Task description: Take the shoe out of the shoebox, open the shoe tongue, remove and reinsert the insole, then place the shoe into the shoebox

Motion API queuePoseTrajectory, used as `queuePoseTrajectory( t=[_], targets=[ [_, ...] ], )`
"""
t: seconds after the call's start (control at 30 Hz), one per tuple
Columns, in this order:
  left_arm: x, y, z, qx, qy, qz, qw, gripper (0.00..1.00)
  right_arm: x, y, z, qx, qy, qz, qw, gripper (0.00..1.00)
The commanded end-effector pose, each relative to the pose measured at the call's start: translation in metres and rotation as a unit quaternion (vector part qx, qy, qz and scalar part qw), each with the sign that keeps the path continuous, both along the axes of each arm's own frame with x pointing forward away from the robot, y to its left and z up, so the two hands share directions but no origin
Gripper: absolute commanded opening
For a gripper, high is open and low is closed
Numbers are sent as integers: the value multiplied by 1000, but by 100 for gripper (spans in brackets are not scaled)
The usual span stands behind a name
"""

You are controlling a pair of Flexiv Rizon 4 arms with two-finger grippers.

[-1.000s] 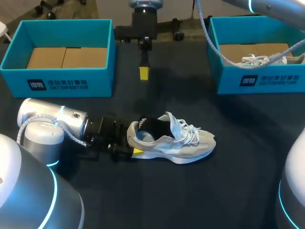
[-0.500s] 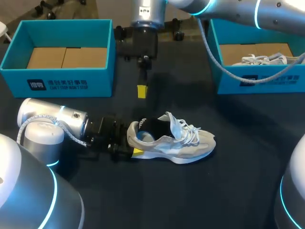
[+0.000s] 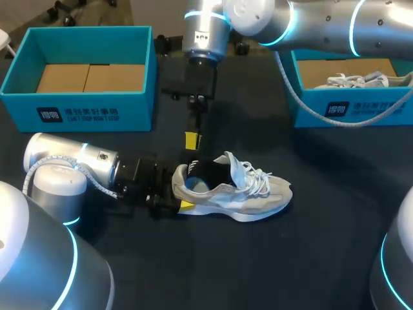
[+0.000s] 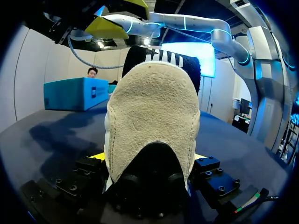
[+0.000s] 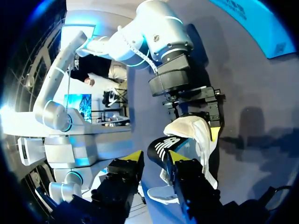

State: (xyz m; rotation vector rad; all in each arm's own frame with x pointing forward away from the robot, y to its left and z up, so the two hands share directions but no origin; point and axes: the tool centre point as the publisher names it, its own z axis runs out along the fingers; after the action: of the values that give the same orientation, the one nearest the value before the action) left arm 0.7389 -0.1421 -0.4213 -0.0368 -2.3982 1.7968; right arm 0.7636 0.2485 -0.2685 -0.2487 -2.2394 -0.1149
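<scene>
A beige and white shoe point(image 3: 239, 190) with white laces lies on its sole in the middle of the dark table, toe to the right. Its black tongue point(image 3: 210, 171) stands up at the collar. My left gripper point(image 3: 179, 190) is at the heel, one finger on each side of it, shut on the shoe. In the left wrist view the suede heel point(image 4: 152, 121) fills the space at my left gripper point(image 4: 149, 161). My right gripper point(image 3: 193, 140) hangs just behind the collar, fingers pointing down. In the right wrist view my right gripper point(image 5: 156, 161) stands slightly open, the black tongue point(image 5: 163, 147) just ahead.
A teal shoebox point(image 3: 97, 113) with a cardboard floor stands at the back left. A second teal shoebox point(image 3: 361, 106) at the back right holds another pale shoe point(image 3: 352, 81). My right arm stretches across from the right, above the back middle of the table.
My right arm has come forward and down from the back of the table toward the shoe's collar, and its fingers have parted. The left arm and the shoe have stayed still.
</scene>
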Motion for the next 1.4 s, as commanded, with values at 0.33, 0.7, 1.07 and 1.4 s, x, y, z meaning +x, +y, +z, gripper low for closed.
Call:
queuePoseTrajectory(
  t=[0.33,0.7,1.07,1.4],
  targets=[
    [0,0,-1,1,0,0,1000,0,-12,-11,-5,-1,1,-6,1000,38],
    [0,0,-1,1,0,0,1000,0,-8,-20,-15,5,-15,-27,1000,40],
    [0,0,-1,1,0,0,1000,0,-19,-24,-14,-6,11,-23,1000,42],
    [0,0,-1,1,0,0,1000,0,-24,-15,-27,1,27,-24,999,42]
  ],
)
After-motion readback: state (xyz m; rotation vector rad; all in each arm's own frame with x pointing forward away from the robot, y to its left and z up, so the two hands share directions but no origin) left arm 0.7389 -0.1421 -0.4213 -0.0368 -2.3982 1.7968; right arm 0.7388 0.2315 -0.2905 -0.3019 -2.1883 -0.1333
